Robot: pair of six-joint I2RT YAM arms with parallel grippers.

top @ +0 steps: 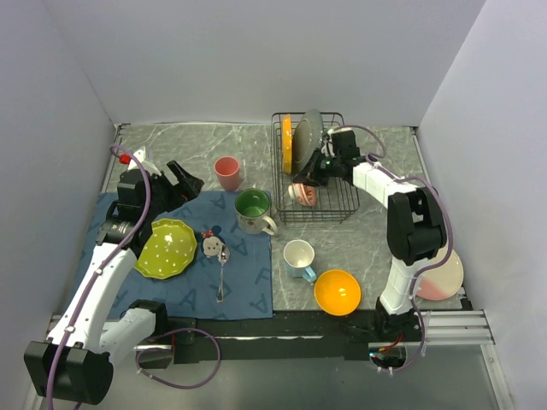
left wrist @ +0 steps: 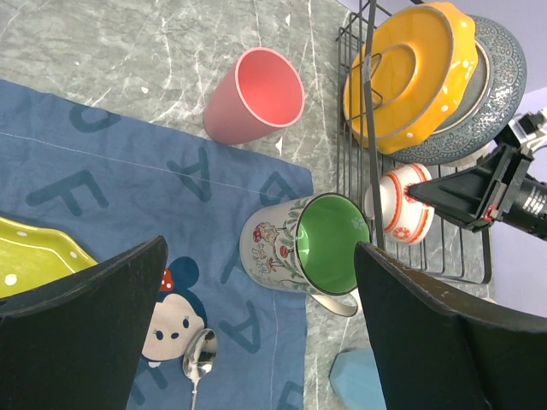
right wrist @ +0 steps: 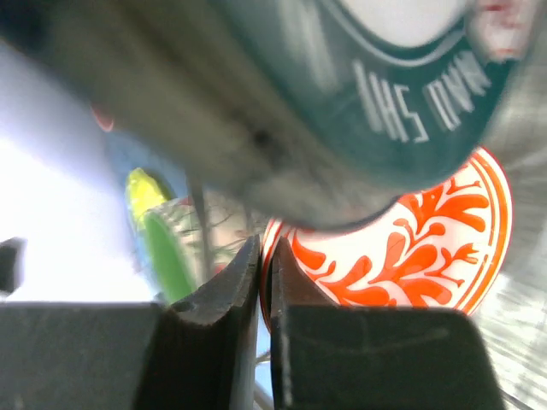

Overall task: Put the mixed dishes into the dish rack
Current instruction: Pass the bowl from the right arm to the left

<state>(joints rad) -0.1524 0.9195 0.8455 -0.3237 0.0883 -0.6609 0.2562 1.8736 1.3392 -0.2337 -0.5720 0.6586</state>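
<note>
tool (right wrist: 266,253) nearly closed beneath blurred grey plate (right wrist: 282,111); red-patterned dish (right wrist: 402,256) behind.

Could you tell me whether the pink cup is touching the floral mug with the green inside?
Apart. The left wrist view shows a strip of table and blue cloth between the pink cup and the floral mug.

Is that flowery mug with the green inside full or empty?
Empty. The left wrist view looks into the mug and shows only its bare green inside, nothing in it.
</note>
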